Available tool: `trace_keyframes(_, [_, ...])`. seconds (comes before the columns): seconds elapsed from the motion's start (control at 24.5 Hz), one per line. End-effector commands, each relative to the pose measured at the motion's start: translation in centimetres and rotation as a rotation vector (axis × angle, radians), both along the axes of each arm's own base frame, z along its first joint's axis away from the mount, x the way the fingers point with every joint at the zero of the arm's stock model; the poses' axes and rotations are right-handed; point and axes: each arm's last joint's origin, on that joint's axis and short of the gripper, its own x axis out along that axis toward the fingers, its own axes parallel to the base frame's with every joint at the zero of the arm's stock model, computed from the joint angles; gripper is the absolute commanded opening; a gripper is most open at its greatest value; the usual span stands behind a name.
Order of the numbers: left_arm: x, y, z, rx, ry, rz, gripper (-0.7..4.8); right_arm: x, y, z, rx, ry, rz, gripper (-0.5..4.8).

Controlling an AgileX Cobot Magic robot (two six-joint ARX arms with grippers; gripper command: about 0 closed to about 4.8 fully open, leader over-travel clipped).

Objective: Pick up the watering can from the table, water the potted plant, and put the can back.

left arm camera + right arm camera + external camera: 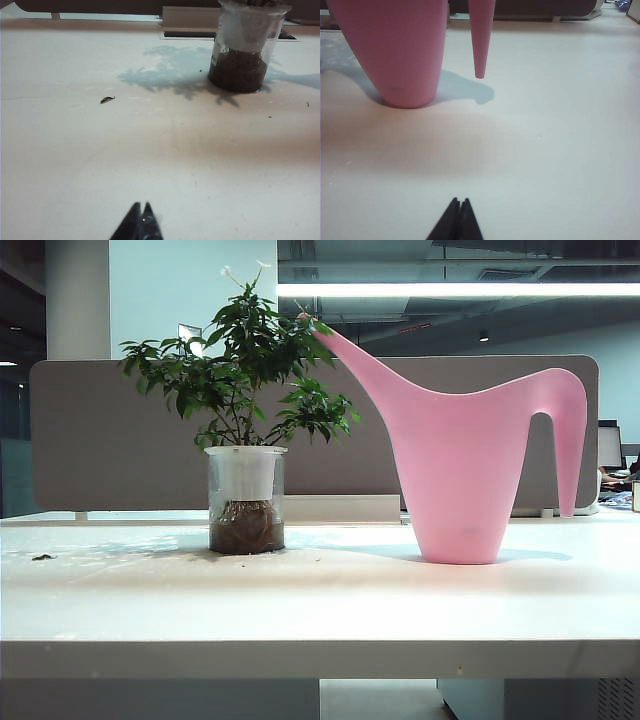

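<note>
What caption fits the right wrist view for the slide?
Right gripper, jaws shut, held back from the pink watering can standing on the white table.

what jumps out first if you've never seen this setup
The tall pink watering can stands upright on the right of the white table, its long spout reaching toward the leafy potted plant in its clear jar at left. Both grippers, left and right, sit shut over the table's near side, away from both.

Little of the robot shows: the left gripper (141,220) appears as two slim black fingers tapering to sharp points at the frame's bottom centre, with one small pale glint. The right gripper (459,217) looks alike, plain matte black.
</note>
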Motion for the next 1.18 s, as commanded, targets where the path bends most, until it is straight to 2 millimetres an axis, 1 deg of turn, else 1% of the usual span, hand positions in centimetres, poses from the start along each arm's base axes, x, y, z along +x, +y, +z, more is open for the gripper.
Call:
trace_keyframes(0.04, [0.0, 0.0, -0.1, 0.003, -0.001, -0.002, -0.05, 0.0, 0.0, -0.1, -0.001, -0.005, -0.003, -0.01])
trace_keyframes(0.37, [0.0, 0.0, 0.0, 0.004, 0.003, -0.003, -0.05, 0.0, 0.0, -0.1, -0.001, -0.005, -0.003, -0.01])
trace_keyframes(0.45, [-0.4, 0.0, 0.7, 0.006, 0.074, -0.004, -0.05, 0.0, 0.0, -0.1, -0.001, -0.005, -0.004, -0.01])
trace_keyframes(0.49, [-0.8, 0.0, 1.7, 0.009, 0.152, -0.004, -0.05, 0.0, 0.0, -0.1, -0.001, -0.005, -0.004, -0.01])
trace_keyframes(0.57, [-1.3, 0.0, 2.9, 0.011, 0.235, -0.003, -0.05, 0.0, 0.0, -0.1, -0.001, -0.005, -0.003, -0.01])
trace_keyframes(0.69, [-2.0, 0.0, 5.4, 0.016, 0.339, -0.005, -0.05, 0.0, 0.0, -0.1, -0.001, -0.005, -0.003, -0.01])
trace_keyframes(0.73, [-1.6, 0.0, 6.5, 0.019, 0.287, -0.006, -0.05, 0.0, 0.0, -0.1, -0.001, -0.005, -0.003, -0.01])
trace_keyframes(0.77, [-1.5, 0.0, 8.5, 0.018, 0.243, -0.009, -0.05, 0.0, 0.0, -0.1, -0.001, -0.005, -0.003, -0.01])
trace_keyframes(0.86, [-1.5, 0.0, 10.8, 0.017, 0.183, -0.010, -0.05, 0.0, 0.0, -0.1, -0.001, -0.005, -0.004, -0.01])
trace_keyframes(0.9, [-1.9, -0.1, 13.2, 0.016, 0.145, -0.019, -0.05, 0.0, 0.0, -0.1, -0.001, -0.005, -0.003, -0.01])
trace_keyframes(0.98, [-2.6, -0.1, 16.1, 0.015, 0.101, -0.033, -0.05, 0.0, 0.0, -0.1, -0.001, -0.005, -0.003, -0.01])
trace_keyframes(1.02, [-3.5, -0.2, 19.1, 0.012, 0.035, -0.053, -0.05, 0.0, 0.0, -0.1, -0.001, -0.005, -0.003, -0.01])
trace_keyframes(1.1, [-4.8, -0.2, 22.1, 0.002, -0.045, -0.079, -0.05, 0.0, 0.0, -0.1, -0.001, -0.005, -0.003, -0.01])
trace_keyframes(1.14, [-6.4, -0.2, 24.4, -0.068, -0.112, -0.113, -0.05, 0.0, 0.0, -0.1, -0.001, -0.005, -0.003, -0.01])
trace_keyframes(1.18, [-7.4, -0.1, 25.6, -0.095, -0.143, -0.143, -0.05, 0.0, 0.0, -0.1, -0.001, -0.005, -0.003, -0.01])
